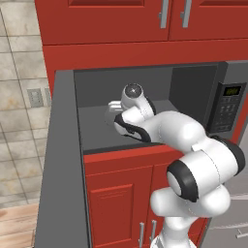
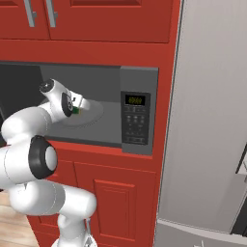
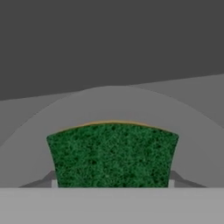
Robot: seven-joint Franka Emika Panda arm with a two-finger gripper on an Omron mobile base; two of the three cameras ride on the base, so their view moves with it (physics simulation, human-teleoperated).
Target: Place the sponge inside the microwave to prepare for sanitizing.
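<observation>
Inside the microwave: reaching deep into the open dark grey cavity of the microwave [image 2: 137, 77], arm stretching in over the red cabinet front [image 2: 116, 193].
Gripper: hovering just over the turntable, gripper [image 2: 81, 107] closing its fingers on the two sides of the sponge and gripping it.
Sponge: sitting between the fingers, sponge [image 3: 112, 154] showing its dark green face with a thin yellow edge along the far side; appearing as a small green-and-yellow patch [image 2: 76, 111] at the hand.
Turntable: lying round and grey under the sponge, turntable [image 3: 109, 105] spreading out beyond it; touching or apart, impossible to tell.
Door: swinging wide open at left, door [image 1: 60, 160] standing edge-on.
Keypad panel: glowing green on its display, keypad panel [image 2: 135, 123] sitting right of the cavity.
</observation>
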